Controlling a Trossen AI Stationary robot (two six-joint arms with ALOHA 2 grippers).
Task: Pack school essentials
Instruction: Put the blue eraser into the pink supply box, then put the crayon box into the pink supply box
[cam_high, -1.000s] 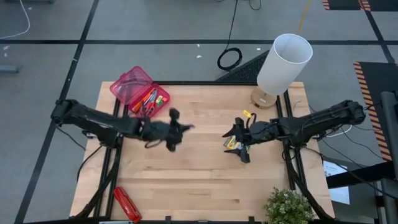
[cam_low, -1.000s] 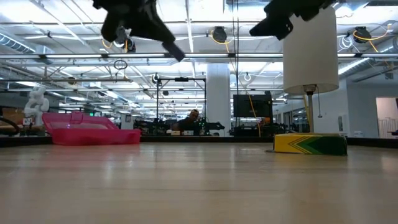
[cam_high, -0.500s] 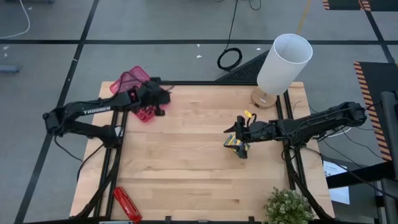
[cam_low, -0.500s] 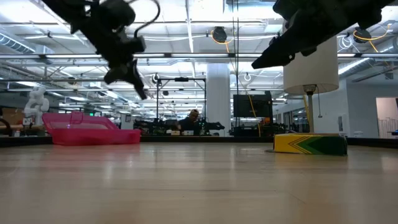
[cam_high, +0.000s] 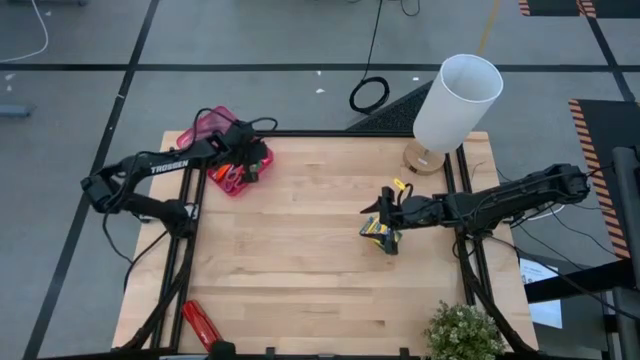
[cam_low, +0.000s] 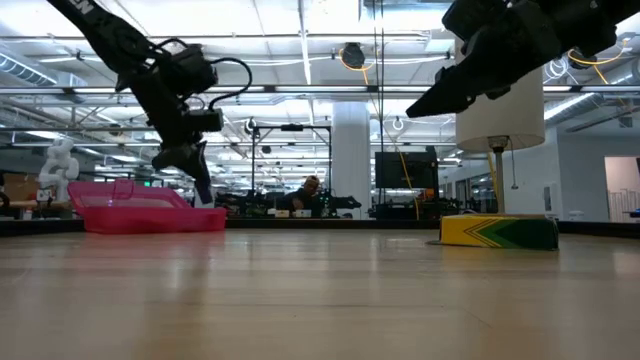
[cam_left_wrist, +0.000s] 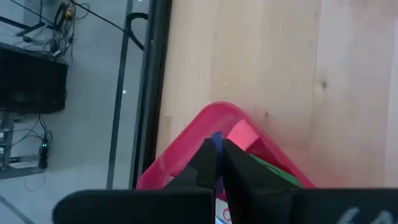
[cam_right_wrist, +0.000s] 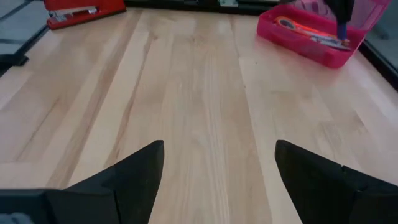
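A: Since the high view puts the left gripper (cam_high: 243, 165) right over the pink case (cam_high: 214, 131) at the far left corner of the table (cam_high: 300, 280), how should the drop go?

B: Lower it inside the rim and open only then. Scissors and markers already lie in the case, so anything let go too high may bounce out. The right gripper (cam_high: 382, 225) hangs just above the crayon box (cam_high: 374, 232), right of centre, and that box is likely the next pick.

A: And from the low view?

B: The left gripper (cam_low: 193, 165) points down right over the pink case (cam_low: 145, 212), tips near its wall. The crayon box (cam_low: 498, 231) lies flat on the wood at the right, with the right arm above it and not touching it.

A: Left wrist?

B: Its fingers (cam_left_wrist: 204, 163) are pressed nearly together over the case's corner (cam_left_wrist: 214, 115). A sliver of blue shows between them, possibly a small eraser, but I can't be sure. Part them gently.

A: Right wrist?

B: Those fingers (cam_right_wrist: 134, 171) are spread wide and hold nothing. The red stapler (cam_right_wrist: 84, 10) stays out of it.
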